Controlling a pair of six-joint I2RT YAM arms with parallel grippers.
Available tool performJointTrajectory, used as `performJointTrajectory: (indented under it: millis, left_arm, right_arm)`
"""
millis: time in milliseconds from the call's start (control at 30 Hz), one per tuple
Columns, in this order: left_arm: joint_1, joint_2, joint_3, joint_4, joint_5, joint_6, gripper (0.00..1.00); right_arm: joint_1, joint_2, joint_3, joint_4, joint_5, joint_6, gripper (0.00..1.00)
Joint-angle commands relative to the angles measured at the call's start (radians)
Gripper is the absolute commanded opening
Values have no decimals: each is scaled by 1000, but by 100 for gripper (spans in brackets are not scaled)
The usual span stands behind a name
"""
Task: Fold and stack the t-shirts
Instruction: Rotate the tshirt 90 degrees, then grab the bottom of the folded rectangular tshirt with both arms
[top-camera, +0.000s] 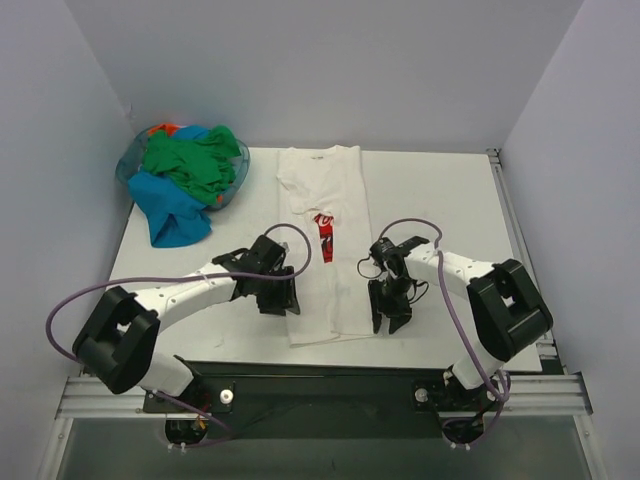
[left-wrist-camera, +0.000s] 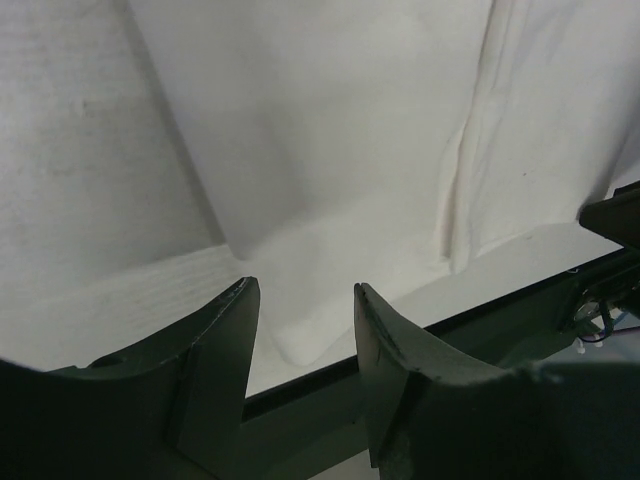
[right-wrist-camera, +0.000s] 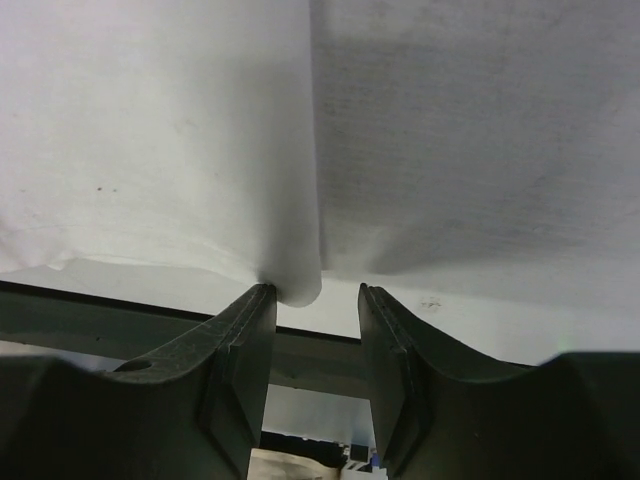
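A white t-shirt (top-camera: 322, 250) with a red logo (top-camera: 324, 235) lies folded into a long narrow strip down the middle of the table, collar at the far end. My left gripper (top-camera: 283, 298) is open at the strip's near left corner; the hem corner shows just beyond its jaws in the left wrist view (left-wrist-camera: 300, 330). My right gripper (top-camera: 390, 318) is open at the near right corner, with the folded cloth corner (right-wrist-camera: 295, 280) against its left finger (right-wrist-camera: 245, 340). Green, blue, teal and orange shirts (top-camera: 185, 170) lie piled at the far left.
A clear basket (top-camera: 236, 182) holds the shirt pile at the far left corner, with a blue shirt (top-camera: 172, 215) spilling onto the table. The table's near edge (top-camera: 400, 352) lies just below both grippers. Purple cables loop off both arms.
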Motion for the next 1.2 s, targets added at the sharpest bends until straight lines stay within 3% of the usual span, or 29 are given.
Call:
performJointTrajectory:
  millis: [0,267,600,800,933,1167]
  left_arm:
    - [-9,-103,-52,11,-52,-84,54]
    - [-19,-144,-138,59,-10,-121,54]
    - [-23,-107,-161,40,-1,-142,57]
    - [-24,-47,-172,71,33,-153,57]
    - [-30,-36,-178,82,45,-167,55]
    - [-50,-36,-195,69,51,-182,42]
  right_arm:
    - [8,-29,-27,-15,36,22,39]
    - [8,12,-6,11,13,25,34]
    - [8,60,-32,17,-15,13,17]
    - [10,72,-24,8,-26,-1,14]
    - [10,72,-21,-4,-21,-14,14]
    - [10,75,-17,-6,-27,-13,14]
